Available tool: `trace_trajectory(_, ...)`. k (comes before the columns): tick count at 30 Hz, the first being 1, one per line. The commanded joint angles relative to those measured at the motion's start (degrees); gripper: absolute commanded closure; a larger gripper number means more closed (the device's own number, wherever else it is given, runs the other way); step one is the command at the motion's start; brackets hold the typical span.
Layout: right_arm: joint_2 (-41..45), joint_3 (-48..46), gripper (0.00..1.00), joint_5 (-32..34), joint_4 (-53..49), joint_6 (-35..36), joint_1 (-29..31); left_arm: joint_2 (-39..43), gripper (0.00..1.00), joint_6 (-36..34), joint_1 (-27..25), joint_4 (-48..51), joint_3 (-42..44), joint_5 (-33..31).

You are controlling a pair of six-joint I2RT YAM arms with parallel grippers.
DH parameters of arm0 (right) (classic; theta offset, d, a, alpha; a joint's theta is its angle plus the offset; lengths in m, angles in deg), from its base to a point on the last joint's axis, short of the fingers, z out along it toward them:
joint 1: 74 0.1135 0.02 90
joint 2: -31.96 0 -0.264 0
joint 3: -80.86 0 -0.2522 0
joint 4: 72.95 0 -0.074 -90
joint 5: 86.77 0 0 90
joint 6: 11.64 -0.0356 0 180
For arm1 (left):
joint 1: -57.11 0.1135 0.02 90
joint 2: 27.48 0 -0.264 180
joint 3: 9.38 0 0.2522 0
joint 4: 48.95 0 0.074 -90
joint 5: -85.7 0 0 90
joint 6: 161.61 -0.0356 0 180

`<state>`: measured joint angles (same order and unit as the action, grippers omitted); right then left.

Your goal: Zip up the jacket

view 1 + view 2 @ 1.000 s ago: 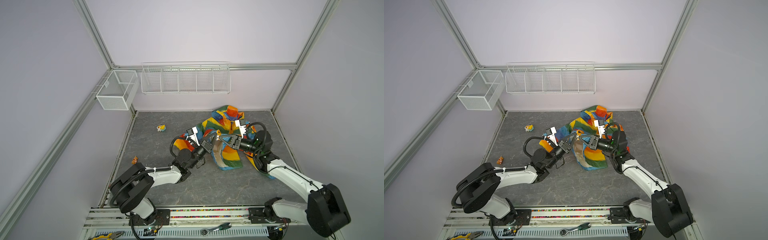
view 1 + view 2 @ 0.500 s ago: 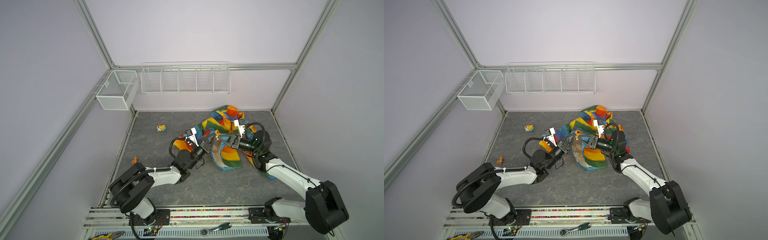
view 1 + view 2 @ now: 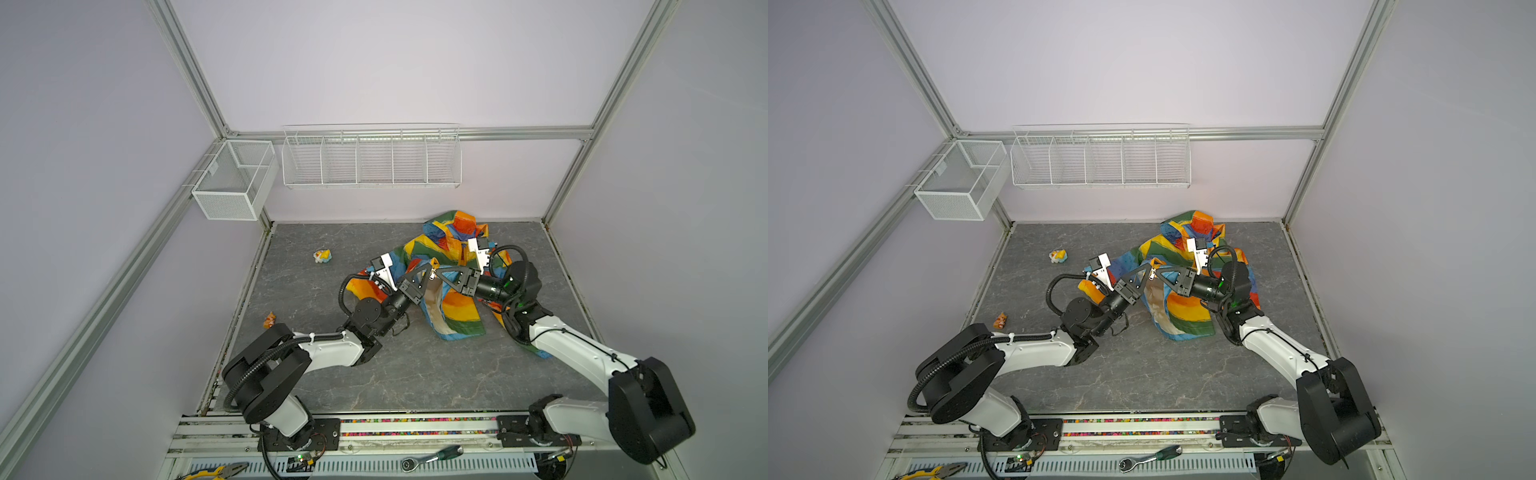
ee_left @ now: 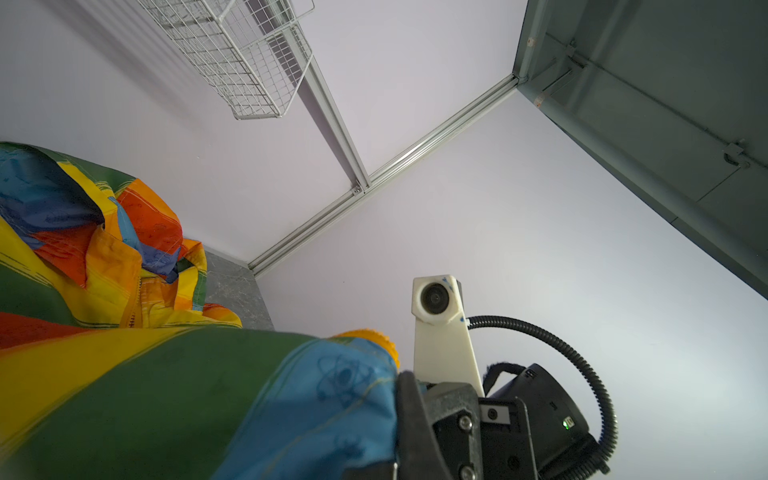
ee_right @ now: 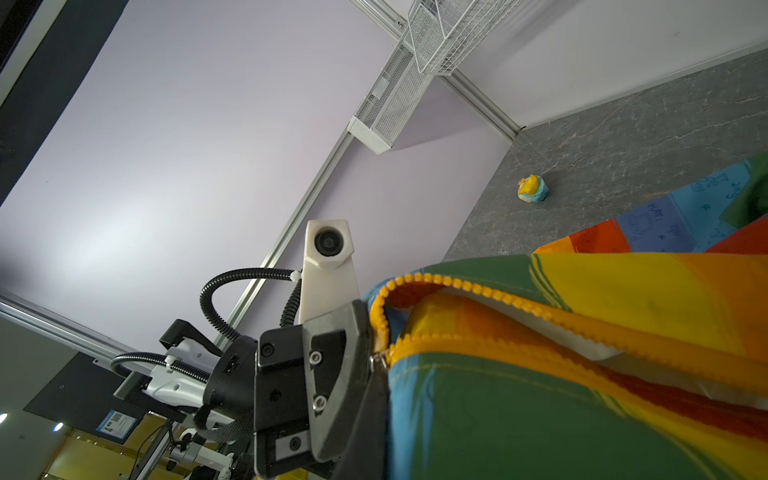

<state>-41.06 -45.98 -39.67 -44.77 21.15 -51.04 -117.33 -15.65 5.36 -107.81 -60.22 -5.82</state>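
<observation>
Left gripper [image 3: 428,271] and right gripper [image 3: 439,273], nearly tip to tip, clamp the jacket [image 3: 459,309] at its zipper edge [image 5: 498,353]

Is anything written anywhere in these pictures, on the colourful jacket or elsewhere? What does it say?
"PLAY:" - printed like handwriting on a blue patch of the jacket, right wrist view.
Small scribbles beside it on the same patch: too small to read.
Blue poster with a square code, in the room behind: too blurred to read.
No other text shows.
</observation>
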Motion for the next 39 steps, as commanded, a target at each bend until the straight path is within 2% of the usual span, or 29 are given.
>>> trace_trajectory(1,3.5,0.6,0.94,4.6,4.6,0.9,-1.8,1.5,1.0,0.7,-0.9,2.3,0.3,3.4)
trace_trajectory(28,-0.9,1.5,0.94,3.7,7.5,0.8,-0.9,3.2,1.0,0.7,-2.7,8.8,-4.6,5.7)
trace_trajectory(35,0.7,1.6,0.94,3.7,7.7,0.1,-1.4,4.6,1.0,-0.2,-2.8,11.1,-2.8,4.3)
trace_trajectory(39,2.7,1.2,0.94,3.8,7.2,-0.5,-2.3,6.7,1.0,-1.8,-2.9,15.6,-2.1,3.6)
